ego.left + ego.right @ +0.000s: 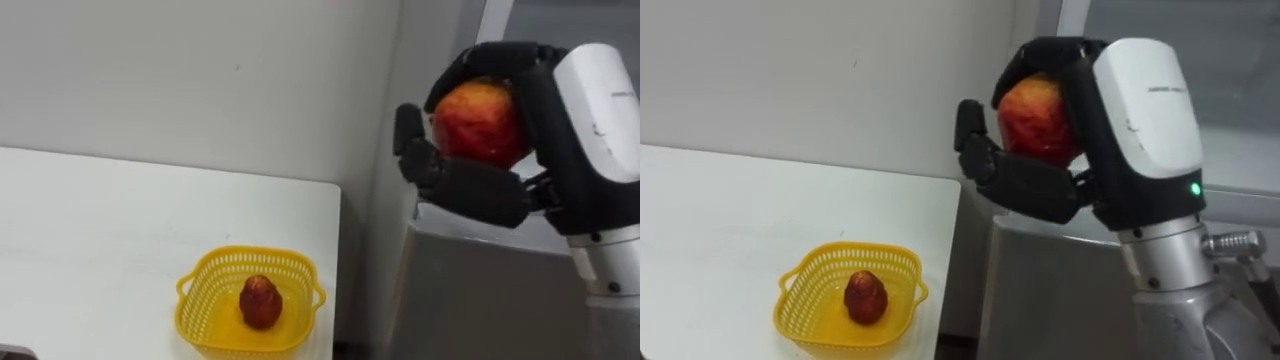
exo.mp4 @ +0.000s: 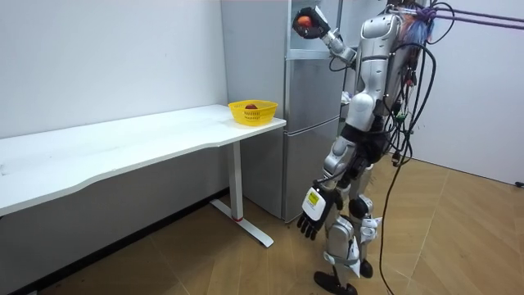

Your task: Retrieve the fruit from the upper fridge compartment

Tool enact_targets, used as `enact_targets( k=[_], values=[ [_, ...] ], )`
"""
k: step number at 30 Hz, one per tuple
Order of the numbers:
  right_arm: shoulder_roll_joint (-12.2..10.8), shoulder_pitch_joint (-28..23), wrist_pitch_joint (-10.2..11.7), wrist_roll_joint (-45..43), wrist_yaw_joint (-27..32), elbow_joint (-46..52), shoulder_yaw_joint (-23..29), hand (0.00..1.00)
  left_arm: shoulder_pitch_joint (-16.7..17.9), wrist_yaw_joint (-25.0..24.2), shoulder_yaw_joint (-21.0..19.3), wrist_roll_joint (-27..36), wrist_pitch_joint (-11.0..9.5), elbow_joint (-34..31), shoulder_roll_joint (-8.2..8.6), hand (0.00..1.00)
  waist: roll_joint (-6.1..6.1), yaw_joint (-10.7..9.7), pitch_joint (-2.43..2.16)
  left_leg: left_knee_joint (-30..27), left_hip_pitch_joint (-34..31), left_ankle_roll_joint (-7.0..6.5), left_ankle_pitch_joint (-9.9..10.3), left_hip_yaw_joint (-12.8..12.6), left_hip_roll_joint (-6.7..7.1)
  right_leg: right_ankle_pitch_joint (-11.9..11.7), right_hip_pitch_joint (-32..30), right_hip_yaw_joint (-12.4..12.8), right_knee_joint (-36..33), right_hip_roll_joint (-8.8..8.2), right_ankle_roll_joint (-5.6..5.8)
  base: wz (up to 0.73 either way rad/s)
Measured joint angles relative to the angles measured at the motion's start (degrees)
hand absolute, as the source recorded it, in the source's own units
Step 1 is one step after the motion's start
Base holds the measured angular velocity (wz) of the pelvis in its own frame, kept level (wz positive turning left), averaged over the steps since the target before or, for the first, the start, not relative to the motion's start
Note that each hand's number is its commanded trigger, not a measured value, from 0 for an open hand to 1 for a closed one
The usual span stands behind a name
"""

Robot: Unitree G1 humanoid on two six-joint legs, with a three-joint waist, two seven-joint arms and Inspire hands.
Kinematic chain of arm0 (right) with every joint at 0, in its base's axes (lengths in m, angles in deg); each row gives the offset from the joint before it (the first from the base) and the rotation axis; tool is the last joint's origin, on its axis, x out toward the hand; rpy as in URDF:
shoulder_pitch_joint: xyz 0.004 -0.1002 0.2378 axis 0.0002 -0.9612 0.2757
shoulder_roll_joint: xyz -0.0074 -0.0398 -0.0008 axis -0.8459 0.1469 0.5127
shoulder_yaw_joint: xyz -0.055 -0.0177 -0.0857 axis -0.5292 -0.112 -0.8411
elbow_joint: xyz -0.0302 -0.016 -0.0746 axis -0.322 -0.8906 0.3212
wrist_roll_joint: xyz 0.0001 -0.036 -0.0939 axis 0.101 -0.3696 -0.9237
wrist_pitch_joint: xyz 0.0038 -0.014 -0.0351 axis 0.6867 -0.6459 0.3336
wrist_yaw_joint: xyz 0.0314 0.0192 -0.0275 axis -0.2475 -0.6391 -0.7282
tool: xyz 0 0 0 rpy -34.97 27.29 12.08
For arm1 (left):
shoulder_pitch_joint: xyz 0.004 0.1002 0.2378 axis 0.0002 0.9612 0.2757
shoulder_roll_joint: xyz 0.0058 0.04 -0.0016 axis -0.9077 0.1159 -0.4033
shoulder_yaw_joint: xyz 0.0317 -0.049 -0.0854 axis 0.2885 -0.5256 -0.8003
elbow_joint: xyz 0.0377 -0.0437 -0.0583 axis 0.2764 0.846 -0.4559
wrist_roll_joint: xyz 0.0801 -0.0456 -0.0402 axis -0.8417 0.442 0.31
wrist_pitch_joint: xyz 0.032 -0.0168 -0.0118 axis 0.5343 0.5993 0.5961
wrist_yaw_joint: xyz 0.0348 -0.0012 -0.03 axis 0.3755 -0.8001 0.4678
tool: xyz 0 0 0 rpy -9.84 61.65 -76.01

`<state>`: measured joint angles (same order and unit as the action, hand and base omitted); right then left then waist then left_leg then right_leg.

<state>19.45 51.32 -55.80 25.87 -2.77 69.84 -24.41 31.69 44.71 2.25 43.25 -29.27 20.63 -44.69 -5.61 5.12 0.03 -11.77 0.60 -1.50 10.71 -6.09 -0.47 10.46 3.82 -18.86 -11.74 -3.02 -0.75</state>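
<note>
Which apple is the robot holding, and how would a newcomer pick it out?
Find the grey fridge right of the white table. In front of its upper part the right hand is raised, fingers curled round a red-and-yellow apple. The other red fruit lies in the yellow basket on the table's corner; this one is held aloft.

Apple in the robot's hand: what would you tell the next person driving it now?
Right hand: shut on a red apple, held high by the grey fridge.
Left hand: open, hanging at its side.
Yellow basket on the white table, at its corner, holds one red fruit.
Done: apple in hand.
Left: probably set it in the basket.
</note>
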Motion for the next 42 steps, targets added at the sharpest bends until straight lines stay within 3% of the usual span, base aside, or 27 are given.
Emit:
enact_targets(
  k=[5,9,17,24,32,34,42],
  values=[
    [-0.11,0.11,-0.08,-1.20,-2.39,1.49,-2.31,1.00,-0.19,-0.13,-0.10,-0.04,0.00,-0.01,-0.23,0.00,-1.33,1.74,-0.28,0.25,0.10,0.01,-0.02,0.30,-0.01,0.00,0.18,-0.33,0.14,-0.05,0.00,0.02],
    [-0.36,1.43,-0.06,-1.97,-3.63,1.32,-4.75,1.00,-0.74,-0.09,0.67,0.01,-0.08,0.06,-0.36,0.00,-2.35,2.73,0.27,0.02,0.10,-0.01,0.00,1.10,0.15,-0.01,0.62,-0.82,0.14,0.07,0.03,0.10],
    [-0.44,1.63,0.04,-2.42,-3.98,-1.93,-7.55,1.00,-0.81,-0.92,1.06,-0.06,-0.08,-0.03,-0.47,0.00,-2.14,4.88,0.96,-0.95,-0.62,-0.09,0.08,2.78,0.44,0.07,1.00,-2.61,0.15,-0.43,0.16,0.11],
    [-0.43,1.90,-0.02,-6.92,-4.54,-5.47,-8.59,1.00,-0.89,-2.76,0.83,-0.05,-0.16,-0.03,-0.58,0.00,-2.37,7.02,0.78,-0.91,-1.03,-0.02,-0.01,3.08,0.54,0.10,0.28,-2.59,0.14,-0.43,0.21,0.00],
    [-1.22,4.50,-1.67,-8.53,-7.16,-17.59,-14.87,1.00,-0.83,-2.97,1.72,-0.25,0.13,-0.13,-0.65,0.00,-3.18,9.13,0.87,-0.98,-1.05,-0.02,-0.01,3.58,0.64,0.11,0.87,-3.35,0.18,-0.41,0.21,0.04],
    [-1.23,4.51,-2.70,-8.67,-8.33,-18.66,-14.92,1.00,-0.37,-3.78,1.72,-0.22,0.23,-0.13,-0.66,0.00,-3.44,9.42,0.73,-0.99,-1.09,-0.09,-0.06,4.25,0.88,0.16,1.06,-3.76,0.16,-0.63,0.31,0.14],
    [-1.26,4.50,-2.71,-8.96,-8.75,-20.48,-15.73,1.00,0.32,-4.02,2.07,-0.24,0.23,-0.13,-0.81,0.00,-3.79,9.56,0.91,-0.99,-1.27,-0.37,-0.22,5.09,1.37,0.22,1.34,-5.10,0.10,-0.88,0.42,0.07]
  ],
)
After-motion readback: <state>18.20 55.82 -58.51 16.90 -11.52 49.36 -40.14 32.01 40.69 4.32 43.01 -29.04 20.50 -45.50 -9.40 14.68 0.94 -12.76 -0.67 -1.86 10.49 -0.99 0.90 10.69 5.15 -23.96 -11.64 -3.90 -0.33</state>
